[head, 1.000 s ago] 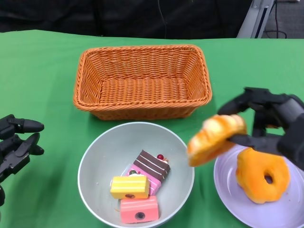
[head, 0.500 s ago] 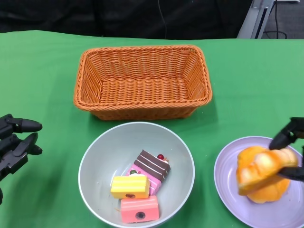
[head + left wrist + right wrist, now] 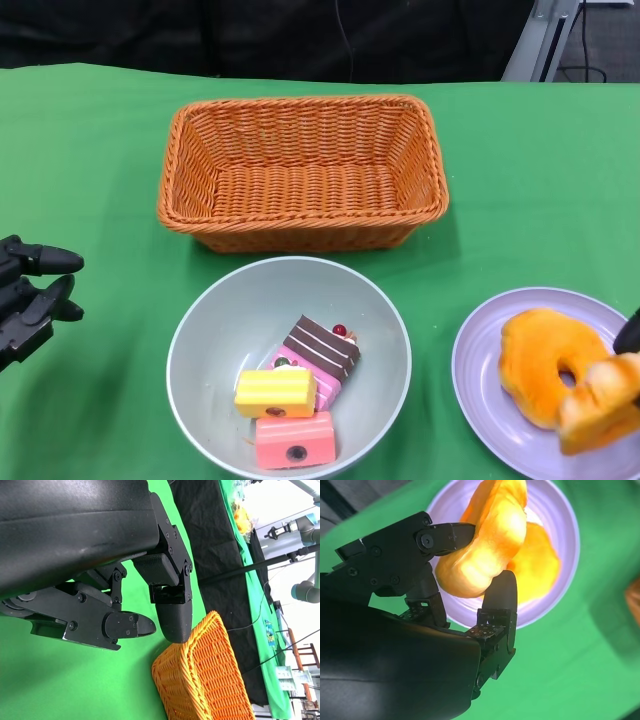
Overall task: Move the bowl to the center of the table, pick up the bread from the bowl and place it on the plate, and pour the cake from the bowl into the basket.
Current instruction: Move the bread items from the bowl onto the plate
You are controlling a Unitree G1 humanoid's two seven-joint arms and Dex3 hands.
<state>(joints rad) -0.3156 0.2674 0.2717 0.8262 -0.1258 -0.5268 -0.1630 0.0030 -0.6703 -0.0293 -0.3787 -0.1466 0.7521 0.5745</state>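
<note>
- Plainly, the right robot hand [image 3: 470, 570] was pinching the bread [image 3: 490, 540] between its fingers [image 3: 501, 592], holding it over the plate [image 3: 560, 515] and against the ring-shaped pastry [image 3: 540, 562] already lying there.
- Seen from the head, only a sliver of that robot hand showed at the frame's edge, with the bread [image 3: 600, 400] below it, overlapping the pastry [image 3: 545, 365] near the plate's [image 3: 480, 350] outer rim.
- Whether the bread already rested on the plate could not be told.
- The left robot hand [image 3: 30, 295] hung mostly closed and empty over the desk [image 3: 80, 150], well apart from the bowl [image 3: 215, 320].
- The bowl sat to the inner side of the right robot hand, with the cake pieces [image 3: 295, 385] in it; the basket [image 3: 300, 165] stood just beyond the bowl.
- Risk: released where it was, the bread could roll off the pastry's sloped top and tumble over the plate's rim.
- Risk: soft bread might cling to the fingers as they parted and be dragged off.
- Later risk: pouring could send cake short of the basket if the bowl tipped too early.
</note>
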